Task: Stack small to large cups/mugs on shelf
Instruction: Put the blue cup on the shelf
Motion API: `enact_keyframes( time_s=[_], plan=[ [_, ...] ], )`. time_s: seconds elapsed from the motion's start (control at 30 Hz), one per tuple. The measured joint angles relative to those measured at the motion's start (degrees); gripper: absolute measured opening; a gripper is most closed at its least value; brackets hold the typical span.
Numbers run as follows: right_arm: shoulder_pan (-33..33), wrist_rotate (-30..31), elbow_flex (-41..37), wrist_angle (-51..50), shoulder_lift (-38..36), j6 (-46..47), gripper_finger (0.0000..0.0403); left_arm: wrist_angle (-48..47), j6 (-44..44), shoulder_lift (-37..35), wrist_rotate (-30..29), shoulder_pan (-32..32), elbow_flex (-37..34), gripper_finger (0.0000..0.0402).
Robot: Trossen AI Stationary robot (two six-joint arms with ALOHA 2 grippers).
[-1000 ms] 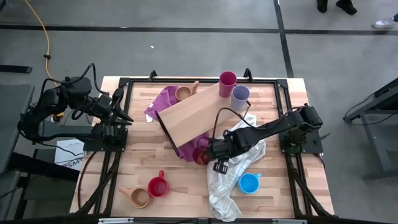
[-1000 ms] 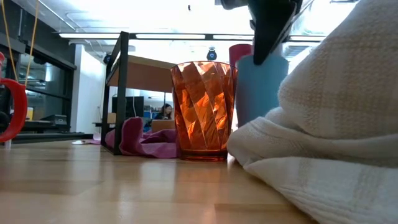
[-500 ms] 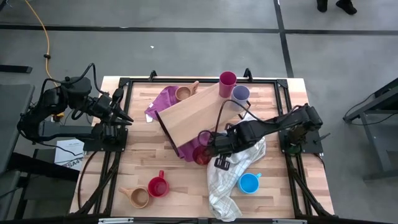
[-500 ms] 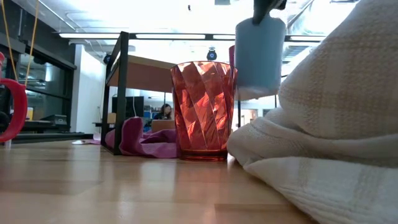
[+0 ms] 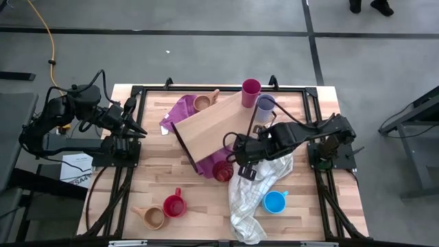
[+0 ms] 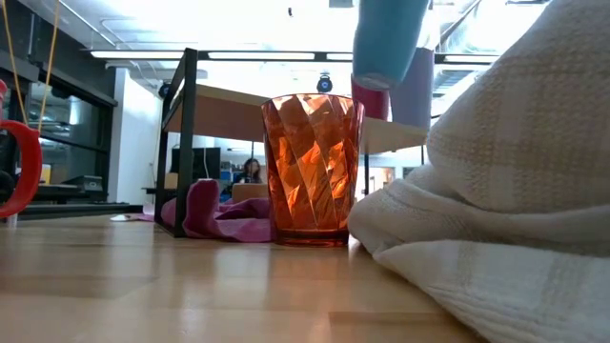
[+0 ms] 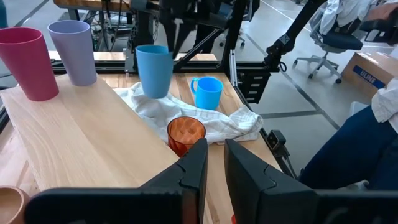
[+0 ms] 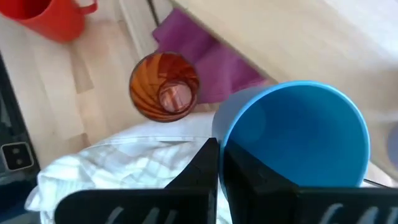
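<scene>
Right wrist view — right tool (image 8: 219, 163) pinches blue cup (image 8: 298, 134) rim — apparently lifted; left tool's (image 7: 211, 163) gap narrow, empty.

The high view looks straight down on the whole tabletop (image 5: 158, 185). The low view sits at tabletop height, very near the orange cup (image 6: 312, 170), and faces level toward the room. The left wrist view looks across the shelf (image 7: 81, 143) from the side. The right wrist view looks down, close above the orange cup. All four views share this cup.
</scene>
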Motion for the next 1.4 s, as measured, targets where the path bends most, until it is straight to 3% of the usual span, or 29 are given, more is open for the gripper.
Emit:
enact_keyframes(
  time_s=[0.47, 0.8, 1.4],
  plan=[
    [-7.75, 1.27, 0.74, -0.93, 0.02, -4.15, 0.0, 0.02, -0.03, 0.01, -0.02, -0.02, 0.0, 0.0044],
    [-15.04, -2.91, 0.69, -2.26, 0.02, -8.72, 0.0, 0.02, 0.2, 0.0, -0.01, -0.01, -0.01, 0.0044],
    [-18.05, -4.56, 0.67, -3.29, 0.02, -11.91, 0.0, -0.39, 0.68, 0.0, -0.02, -0.02, 0.0, 0.0044]
  ],
)
